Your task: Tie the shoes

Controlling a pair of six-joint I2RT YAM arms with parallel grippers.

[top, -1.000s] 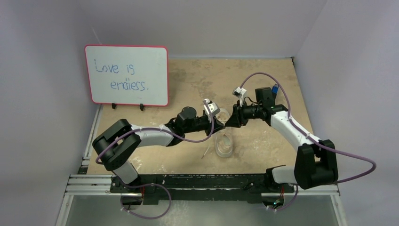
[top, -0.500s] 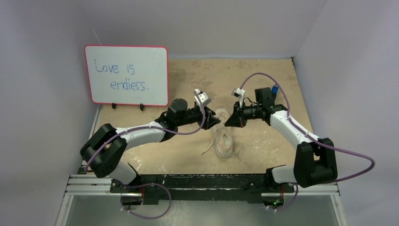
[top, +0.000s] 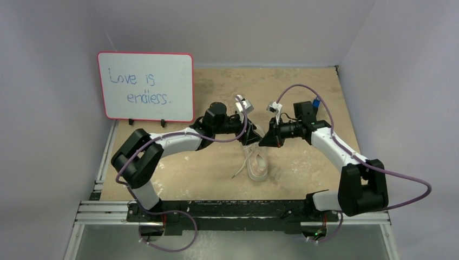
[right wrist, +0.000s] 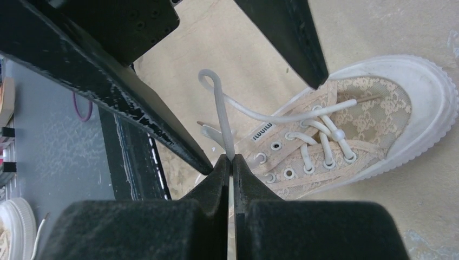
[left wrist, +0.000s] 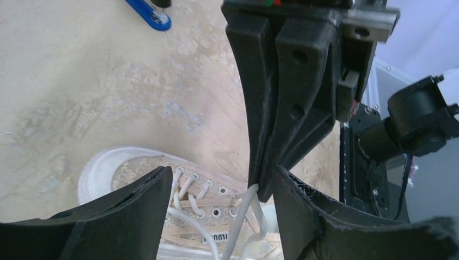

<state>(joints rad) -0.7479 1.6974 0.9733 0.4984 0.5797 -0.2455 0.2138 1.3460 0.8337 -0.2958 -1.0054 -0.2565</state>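
The shoe [top: 258, 164] is a pale pink-beige lace sneaker with a white sole, lying mid-table with its heel toward the arms' bases. My right gripper [right wrist: 231, 158] is shut on a thin white lace [right wrist: 218, 103] that rises in a loop above the eyelets of the shoe [right wrist: 373, 116]. My left gripper [left wrist: 220, 174] is open above the shoe [left wrist: 122, 169], its fingers either side of the right gripper's shut tips [left wrist: 263, 184] and the held lace [left wrist: 244, 214]. Both grippers meet over the shoe's laces, left gripper [top: 250, 135] against right gripper [top: 263, 142].
A whiteboard [top: 145, 86] with a red rim stands at the back left. A blue object [left wrist: 149, 13] lies on the table beyond the shoe. A loose lace end [top: 238, 172] trails left of the shoe. Grey walls close in on both sides.
My left gripper has opened, pulled back left, then come forward around the right gripper's tips. My right gripper has closed on the lace and stayed almost in place.
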